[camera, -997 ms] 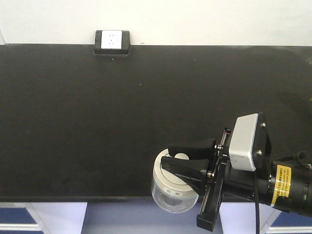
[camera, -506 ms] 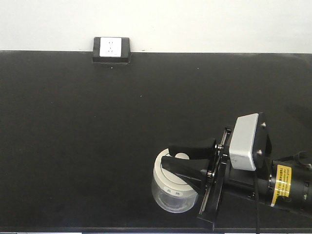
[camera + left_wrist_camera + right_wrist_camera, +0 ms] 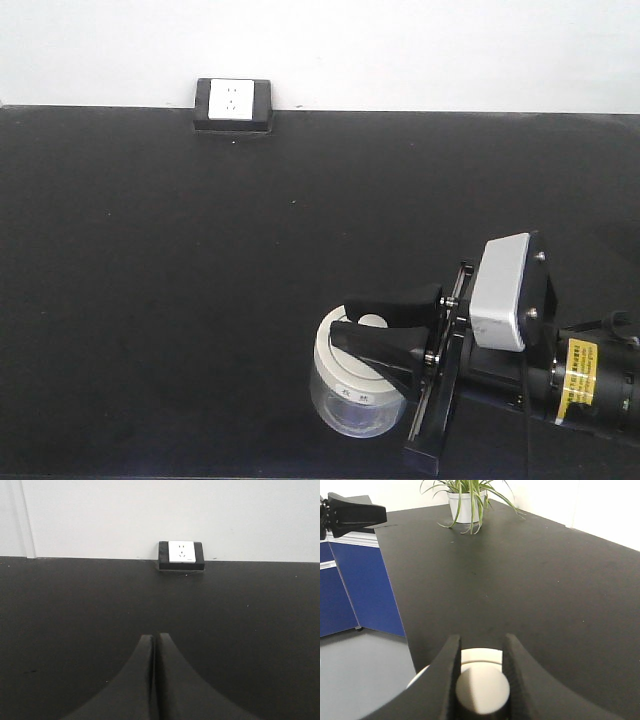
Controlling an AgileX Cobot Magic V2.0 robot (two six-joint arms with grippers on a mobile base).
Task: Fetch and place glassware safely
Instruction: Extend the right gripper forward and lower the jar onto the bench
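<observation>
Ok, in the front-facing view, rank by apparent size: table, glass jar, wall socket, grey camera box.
1. table
2. glass jar
3. grey camera box, nearly matching the jar
4. wall socket, smallest, though it sits farthest from the camera

Desk (image 3: pixel 180 300) was open left and middle; socket (image 3: pixel 233 104) sat at back edge, plant (image 3: pixel 467 502) at far end, jar (image 3: pixel 348 400) and right gripper (image 3: pixel 343 323) blocked front-right.

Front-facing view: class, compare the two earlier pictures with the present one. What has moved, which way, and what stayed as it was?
The right gripper, shut on the lid knob of the glass jar, carried it forward: the jar overhung the near edge of the black tabletop; now it is wholly over it. The wall socket sits lower in frame, so the camera advanced too. Grip unchanged.
</observation>
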